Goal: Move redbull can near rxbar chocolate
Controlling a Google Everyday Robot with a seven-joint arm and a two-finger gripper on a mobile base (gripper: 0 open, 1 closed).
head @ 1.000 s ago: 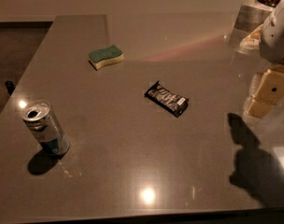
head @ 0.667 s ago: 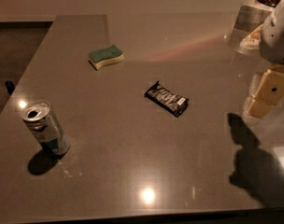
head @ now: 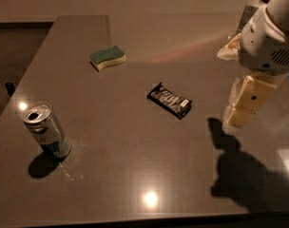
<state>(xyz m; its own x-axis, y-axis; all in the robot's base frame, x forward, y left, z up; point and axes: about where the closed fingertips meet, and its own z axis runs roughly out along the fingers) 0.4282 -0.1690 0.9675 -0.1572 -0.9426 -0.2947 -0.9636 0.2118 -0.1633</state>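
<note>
The redbull can (head: 45, 136) is placed near left, rxbar chocolate (head: 169, 100) centrally, sponge (head: 108, 57) far left; the gripper (head: 236, 117) is held right.

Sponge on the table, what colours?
The sponge is green on top, pale yellow below, per the camera view. The gripper hangs over the table, far right.

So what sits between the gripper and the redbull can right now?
Only the rxbar chocolate, slightly beyond the line from the gripper, at right, to the redbull can, at left; otherwise bare table, per the camera view.

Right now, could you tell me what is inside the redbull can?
The redbull can shows only a dark top opening; its wall hides any contents. The hand hovers far right.
</note>
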